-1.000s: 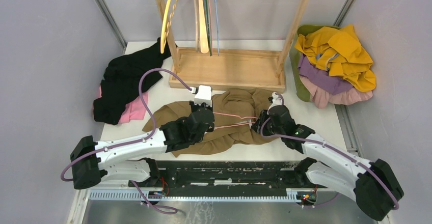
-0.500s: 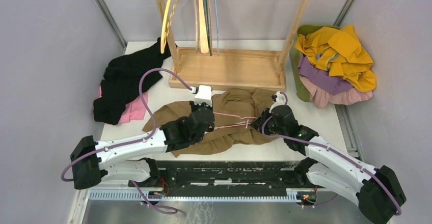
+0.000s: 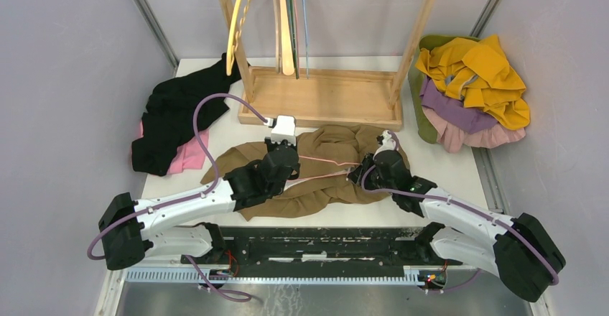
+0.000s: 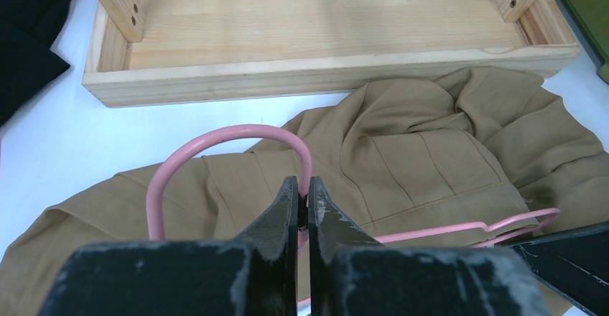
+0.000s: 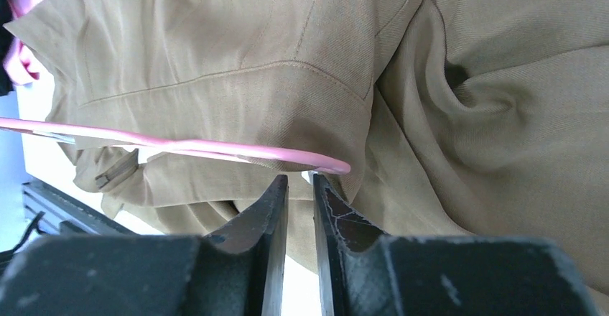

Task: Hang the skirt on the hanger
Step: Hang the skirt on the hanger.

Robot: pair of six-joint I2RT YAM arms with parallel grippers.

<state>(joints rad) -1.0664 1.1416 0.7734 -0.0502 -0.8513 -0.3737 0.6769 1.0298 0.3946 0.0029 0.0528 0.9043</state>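
A tan skirt (image 3: 327,187) lies crumpled on the white table in front of the wooden rack. Held up over it is a pink wire hanger (image 3: 327,162). My left gripper (image 3: 293,166) is shut on the hanger's neck just below the curved hook (image 4: 230,131). The hanger's arm (image 4: 459,230) runs off to the right over the skirt (image 4: 431,158). My right gripper (image 3: 355,173) sits at the hanger's far end (image 5: 316,161), just below it. Its jaws (image 5: 300,181) stand a narrow gap apart with only table and skirt (image 5: 287,43) showing between them.
A wooden rack base (image 3: 323,97) stands just behind the skirt, with several hangers (image 3: 287,21) hanging above it. A black garment (image 3: 176,111) over a pink one (image 3: 188,156) lies at the left. A green bin (image 3: 420,93) piled with yellow and purple clothes (image 3: 470,79) sits at the right.
My left gripper has shifted slightly away from me with the hanger. My right gripper has edged left and farther onto the skirt, toward the hanger's end.
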